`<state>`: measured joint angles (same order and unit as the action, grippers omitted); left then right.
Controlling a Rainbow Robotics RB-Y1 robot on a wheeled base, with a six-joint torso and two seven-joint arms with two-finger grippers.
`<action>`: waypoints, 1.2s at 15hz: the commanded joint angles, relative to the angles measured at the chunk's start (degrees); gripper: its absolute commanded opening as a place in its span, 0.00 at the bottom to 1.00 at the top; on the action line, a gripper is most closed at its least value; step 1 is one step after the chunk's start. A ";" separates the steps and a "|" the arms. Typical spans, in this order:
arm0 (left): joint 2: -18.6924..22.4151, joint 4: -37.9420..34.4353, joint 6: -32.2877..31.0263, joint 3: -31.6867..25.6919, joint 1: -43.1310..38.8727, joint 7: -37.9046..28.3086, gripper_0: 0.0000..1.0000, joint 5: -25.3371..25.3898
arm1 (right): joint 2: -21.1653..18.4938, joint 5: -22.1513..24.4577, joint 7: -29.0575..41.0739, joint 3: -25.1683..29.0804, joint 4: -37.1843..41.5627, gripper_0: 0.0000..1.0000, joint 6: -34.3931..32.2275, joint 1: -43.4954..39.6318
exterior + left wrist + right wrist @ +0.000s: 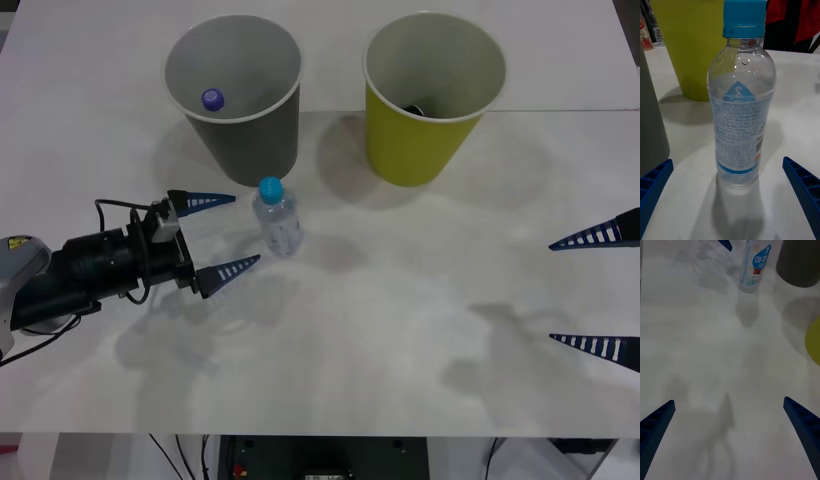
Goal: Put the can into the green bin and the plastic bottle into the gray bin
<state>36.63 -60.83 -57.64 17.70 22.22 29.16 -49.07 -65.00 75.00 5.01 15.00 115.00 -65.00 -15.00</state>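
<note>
The plastic bottle [277, 218] stands upright on the white table, clear with a light-blue cap, just in front of the gray bin [252, 140]. My left gripper [243, 229] is open, level with the bottle and just to its left, one finger on each side of its line. From the left wrist the bottle [740, 112] stands close ahead, between the open fingers [801, 180]. The green bin [410, 150] stands to the right of the gray one. A dark shape [415, 108] lies at its bottom; I cannot tell whether it is the can. My right gripper [551, 291] is open at the right edge.
A purple-capped item [212, 98] lies inside the gray bin. In the right wrist view the bottle [754, 270], the gray bin [799, 262] and the green bin's side [814, 341] lie far ahead across bare table [730, 363].
</note>
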 commanded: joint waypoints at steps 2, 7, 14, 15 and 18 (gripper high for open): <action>-3.23 1.07 1.04 -0.03 1.60 -0.24 1.00 -2.00 | 0.00 0.00 -0.01 0.00 0.00 1.00 0.00 0.00; -6.31 1.07 2.62 -0.03 2.48 -0.33 1.00 -4.11 | 0.00 0.00 -0.01 0.00 0.00 1.00 0.00 0.00; -9.29 1.51 4.21 -0.03 4.23 -1.12 1.00 -7.10 | 0.00 0.00 -0.01 0.00 0.00 1.00 0.00 0.00; -9.65 1.86 4.38 -0.03 4.50 -1.29 1.00 -7.53 | 0.00 0.00 -0.01 0.00 0.00 1.00 0.00 0.00; -10.88 3.71 4.47 -0.03 5.64 -1.38 1.00 -7.53 | 0.00 0.00 -0.01 0.00 0.00 1.00 0.00 0.00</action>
<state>26.03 -57.67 -53.17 17.67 27.58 27.79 -56.60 -65.00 75.00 5.00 15.00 115.00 -65.00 -15.00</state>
